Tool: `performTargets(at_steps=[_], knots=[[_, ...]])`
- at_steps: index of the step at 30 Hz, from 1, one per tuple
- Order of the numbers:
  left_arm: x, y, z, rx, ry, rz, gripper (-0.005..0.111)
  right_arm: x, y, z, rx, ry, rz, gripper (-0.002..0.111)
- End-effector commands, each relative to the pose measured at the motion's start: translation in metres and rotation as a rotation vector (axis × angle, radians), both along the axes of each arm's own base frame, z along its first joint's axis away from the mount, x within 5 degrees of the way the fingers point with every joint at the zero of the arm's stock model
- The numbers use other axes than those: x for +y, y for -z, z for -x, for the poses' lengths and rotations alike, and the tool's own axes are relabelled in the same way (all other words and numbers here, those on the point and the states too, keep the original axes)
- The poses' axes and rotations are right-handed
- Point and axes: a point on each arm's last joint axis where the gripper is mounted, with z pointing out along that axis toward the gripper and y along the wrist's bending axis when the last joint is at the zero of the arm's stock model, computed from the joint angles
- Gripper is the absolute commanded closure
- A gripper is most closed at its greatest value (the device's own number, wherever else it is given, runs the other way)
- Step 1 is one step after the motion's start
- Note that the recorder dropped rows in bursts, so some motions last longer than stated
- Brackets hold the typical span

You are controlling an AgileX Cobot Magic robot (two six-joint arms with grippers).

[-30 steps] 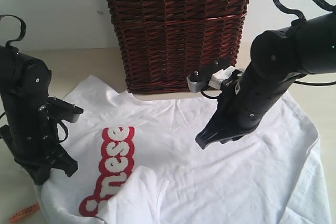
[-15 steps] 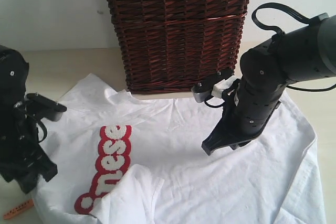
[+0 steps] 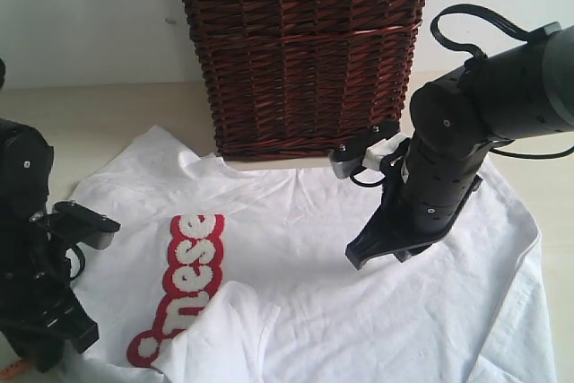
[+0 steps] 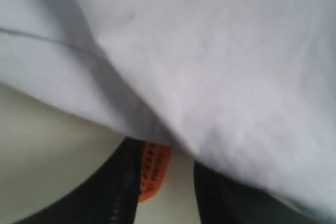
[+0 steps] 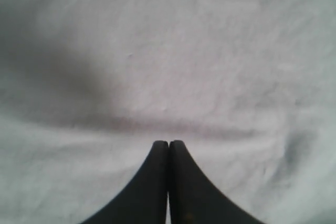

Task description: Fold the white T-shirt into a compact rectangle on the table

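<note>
Fingers (image 5: 149, 182) together — right gripper (image 5: 168, 143) over the white T-shirt (image 5: 184, 51).

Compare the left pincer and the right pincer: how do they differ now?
The left pincer has its fingers apart, at the edge of the white T-shirt beside an orange tag. The right pincer has its fingers pressed together, over the shirt's plain middle. Both are black and low over the fabric.
</note>
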Motion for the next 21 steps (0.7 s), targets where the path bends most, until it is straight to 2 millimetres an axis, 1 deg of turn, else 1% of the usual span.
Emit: performTargets(at_steps=[1, 3, 5, 8, 12, 17, 19, 21], knots=[[0.011, 0.014, -0.002, 0.012, 0.037, -0.128, 0.095, 0.001, -0.003, -0.001, -0.008, -0.007, -0.003, 0.108], [0.011, 0.011, -0.007, -0.003, 0.037, -0.139, 0.106, 0.001, -0.003, -0.001, -0.008, -0.007, -0.003, 0.108], [0.012, 0.006, -0.011, -0.004, 0.027, -0.169, 0.107, 0.001, -0.003, -0.001, -0.008, -0.007, -0.003, 0.108], [0.018, 0.004, -0.011, 0.007, 0.054, -0.23, 0.107, 0.001, -0.003, -0.001, -0.007, -0.008, -0.001, 0.108], [0.028, 0.001, -0.018, -0.07, 0.05, -0.35, 0.107, 0.001, -0.003, -0.001, -0.008, -0.009, 0.0, 0.108], [0.039, -0.011, -0.034, -0.216, -0.075, -0.465, 0.107, 0.001, -0.003, -0.001, -0.001, -0.009, 0.004, 0.108], [0.045, -0.022, -0.039, -0.296, -0.155, -0.506, 0.107, 0.0, -0.001, -0.001, 0.0, -0.01, 0.017, 0.108], [0.047, -0.032, -0.039, -0.327, -0.181, -0.492, 0.107, -0.001, 0.001, -0.001, 0.009, -0.017, 0.033, 0.108]])
